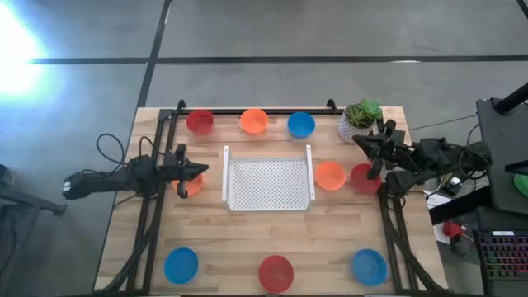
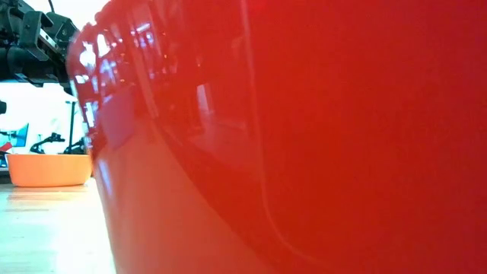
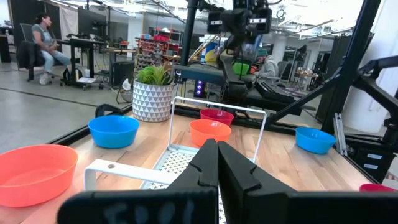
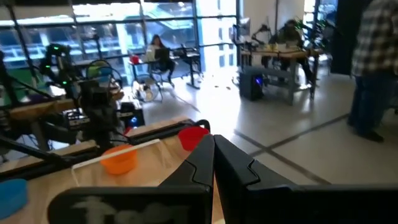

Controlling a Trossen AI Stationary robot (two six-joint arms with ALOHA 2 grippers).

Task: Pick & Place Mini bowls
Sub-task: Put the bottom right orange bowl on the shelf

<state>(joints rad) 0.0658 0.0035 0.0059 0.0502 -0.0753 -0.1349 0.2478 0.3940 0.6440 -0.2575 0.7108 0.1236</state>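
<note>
Several mini bowls in red, orange and blue rest on their bases on the wooden table. A red (image 1: 200,122), an orange (image 1: 254,121) and a blue bowl (image 1: 301,124) line the far edge. An orange (image 1: 330,175) and a red bowl (image 1: 364,178) sit right of the white perforated tray (image 1: 268,183). My left gripper (image 1: 200,171) is shut and level at the tray's left, above another orange bowl (image 1: 190,186). My right gripper (image 1: 360,140) is shut and raised near the plant, holding nothing. In the low view a red bowl (image 2: 319,137) fills the picture.
A green plant in a white pot (image 1: 360,118) stands at the far right corner, close to my right gripper. A blue (image 1: 181,265), a red (image 1: 276,272) and a blue bowl (image 1: 370,266) lie along the near edge. Black frame rails (image 1: 157,198) run down both table sides.
</note>
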